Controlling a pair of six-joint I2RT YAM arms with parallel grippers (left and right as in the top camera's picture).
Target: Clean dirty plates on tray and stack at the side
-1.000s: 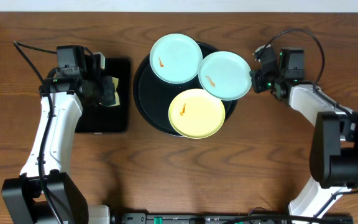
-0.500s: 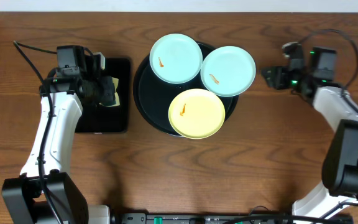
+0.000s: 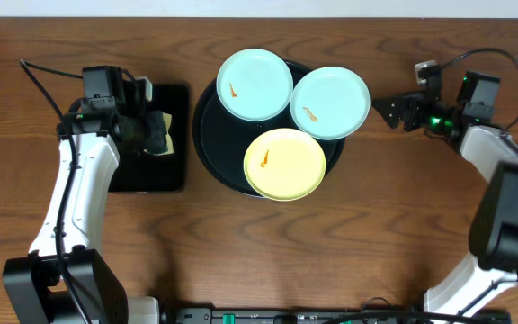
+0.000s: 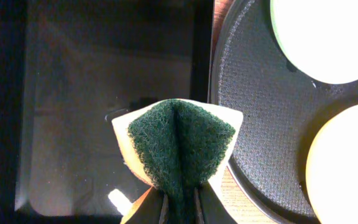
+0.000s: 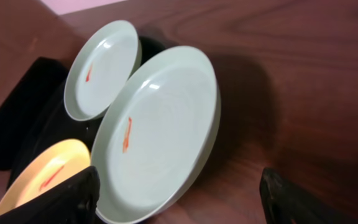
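Note:
Three plates lie on the round black tray (image 3: 207, 135): a turquoise one (image 3: 254, 84) at the back, a second turquoise one (image 3: 330, 103) overhanging the tray's right rim, and a yellow one (image 3: 284, 163) in front. Each bears an orange smear. My right gripper (image 3: 387, 110) stands open just right of the overhanging plate (image 5: 157, 134), its fingers (image 5: 61, 199) spread wide and gripping nothing. My left gripper (image 4: 180, 210) is shut on a folded green and yellow sponge (image 4: 180, 143), held over the rectangular black tray (image 4: 104, 93).
The rectangular tray (image 3: 156, 135) sits left of the round tray, close to its rim. Bare wooden table lies in front of and to the right of the round tray. Cables trail behind both arms.
My right gripper has let go of the right turquoise plate's rim, opened wide and drawn back to the right. That plate shifted slightly to the right. The left arm has not moved.

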